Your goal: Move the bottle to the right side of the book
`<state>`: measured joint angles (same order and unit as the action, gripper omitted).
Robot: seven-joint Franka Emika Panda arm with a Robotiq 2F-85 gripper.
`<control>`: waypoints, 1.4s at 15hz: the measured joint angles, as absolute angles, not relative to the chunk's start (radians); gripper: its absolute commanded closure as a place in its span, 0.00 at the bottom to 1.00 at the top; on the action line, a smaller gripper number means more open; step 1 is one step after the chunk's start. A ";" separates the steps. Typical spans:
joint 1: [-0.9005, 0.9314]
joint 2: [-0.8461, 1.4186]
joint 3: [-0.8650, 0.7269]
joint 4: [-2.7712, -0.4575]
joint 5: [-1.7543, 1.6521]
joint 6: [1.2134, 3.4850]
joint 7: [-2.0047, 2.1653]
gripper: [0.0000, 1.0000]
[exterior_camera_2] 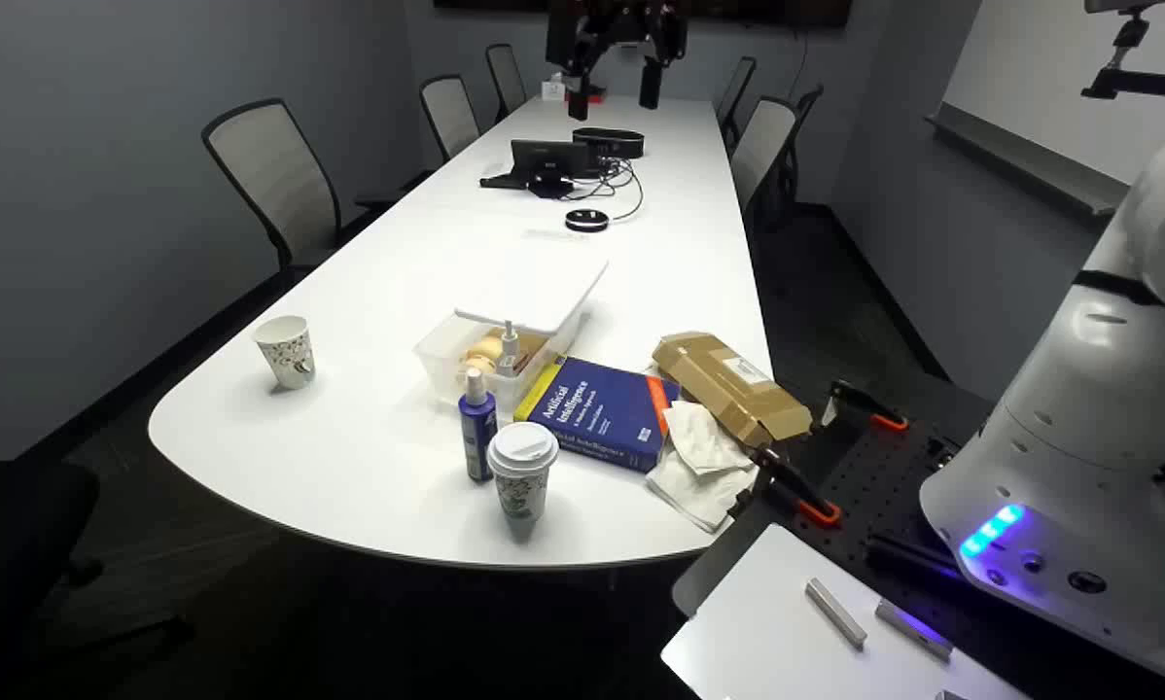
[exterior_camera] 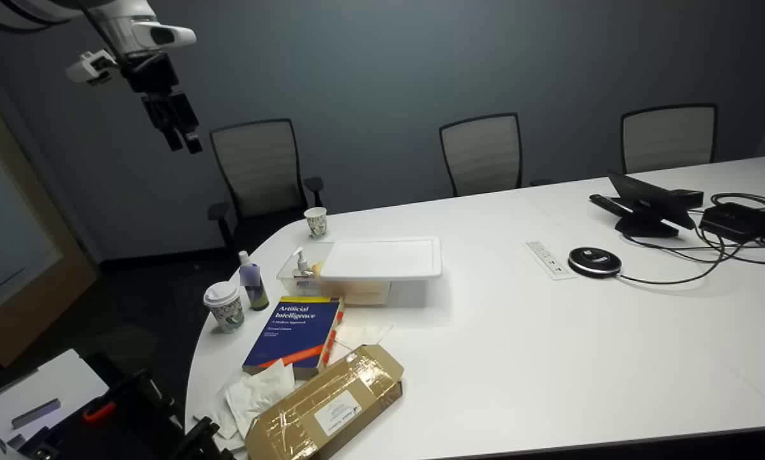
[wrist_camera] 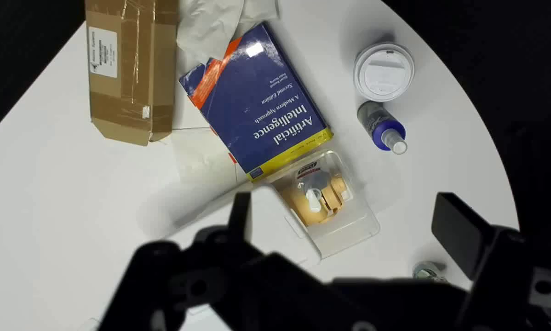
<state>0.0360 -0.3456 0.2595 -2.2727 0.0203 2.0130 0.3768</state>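
Observation:
The slim dark blue bottle with a pale spray top stands upright on the white table, in an exterior view, in an exterior view and in the wrist view. The dark blue book with a yellow band lies flat beside it, in both exterior views and in the wrist view. The bottle is apart from the book. My gripper is open and empty, high above the table; it also shows in both exterior views.
A lidded paper cup stands close beside the bottle. A clear bin with a white lid sits against the book's yellow edge. A cardboard package and crumpled napkins lie beside the book. Another paper cup stands farther off.

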 measured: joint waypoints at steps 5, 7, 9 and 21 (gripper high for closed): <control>0.036 -0.346 0.259 -2.273 0.020 2.013 0.377 0.00; 0.036 -0.346 0.259 -2.273 0.020 2.013 0.377 0.00; 0.037 -0.344 0.257 -2.272 0.020 2.013 0.381 0.00; 0.161 0.056 0.348 -2.161 -0.103 2.189 0.797 0.00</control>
<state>0.1614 0.0557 0.3484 -2.1612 -0.1032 2.1894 0.7974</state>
